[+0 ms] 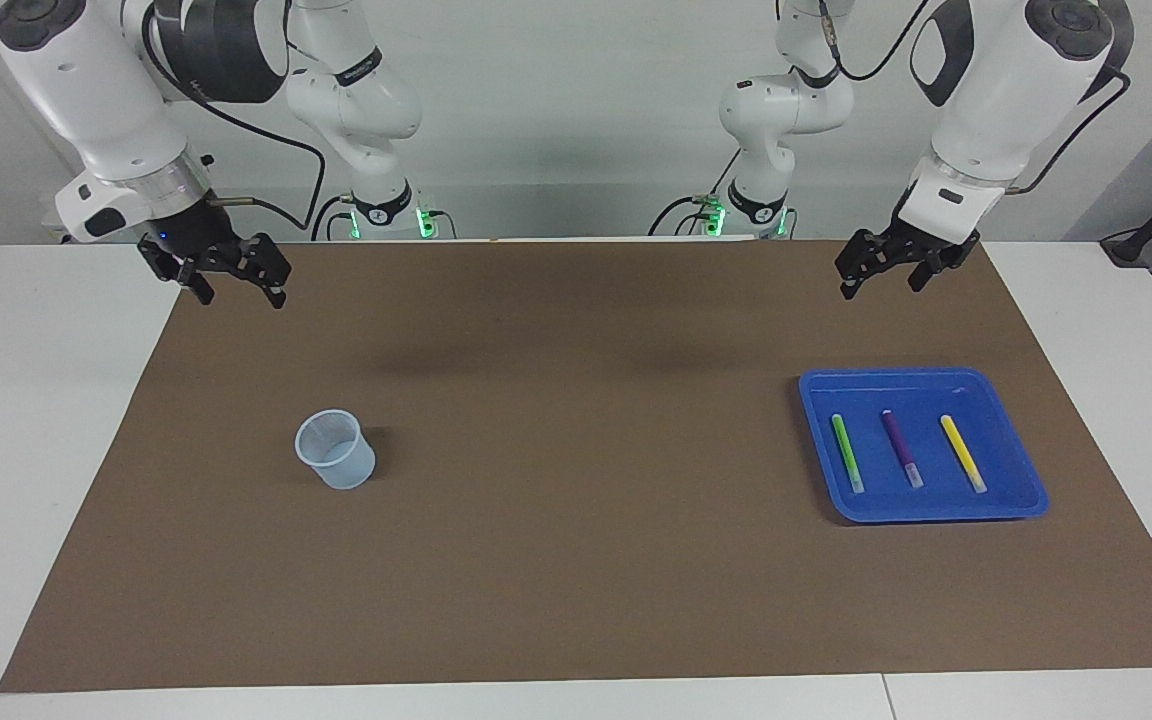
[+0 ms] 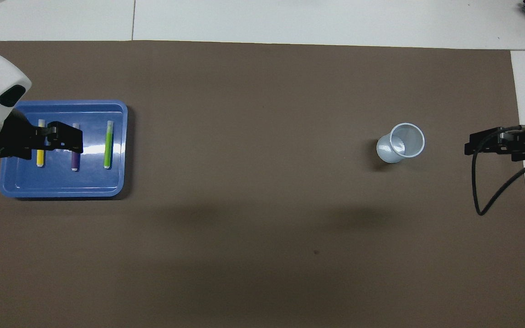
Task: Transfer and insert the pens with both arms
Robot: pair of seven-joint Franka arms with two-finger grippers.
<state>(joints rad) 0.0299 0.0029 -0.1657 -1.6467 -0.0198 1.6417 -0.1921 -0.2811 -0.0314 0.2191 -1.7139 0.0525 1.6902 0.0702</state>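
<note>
Three pens are laid side by side, apart from one another, in a blue tray [image 1: 1021,480] toward the left arm's end of the surface [image 1: 576,560]. The long axis of each runs roughly from the robots' side outward, and the pale cap end of each points away from the robots. The green pen [image 1: 847,453] is placed toward the middle of the surface, the purple pen [image 1: 902,449] is in the middle of the row, and the yellow pen [image 1: 963,453] is at the outer end. Nothing else is seen in the tray.

A pale translucent cup [image 1: 336,449] is stood upright and open-mouthed toward the right arm's end; it appears empty.

The left claw [image 1: 882,275] is held in the air, spread and empty, over the tray. In the overhead view parts of the yellow and purple pens are covered by it. The right claw [image 1: 232,282] is held spread and empty over the right arm's end of the mat, about midway along it, well apart from the cup; in the overhead view it is cut off by the picture's edge.
</note>
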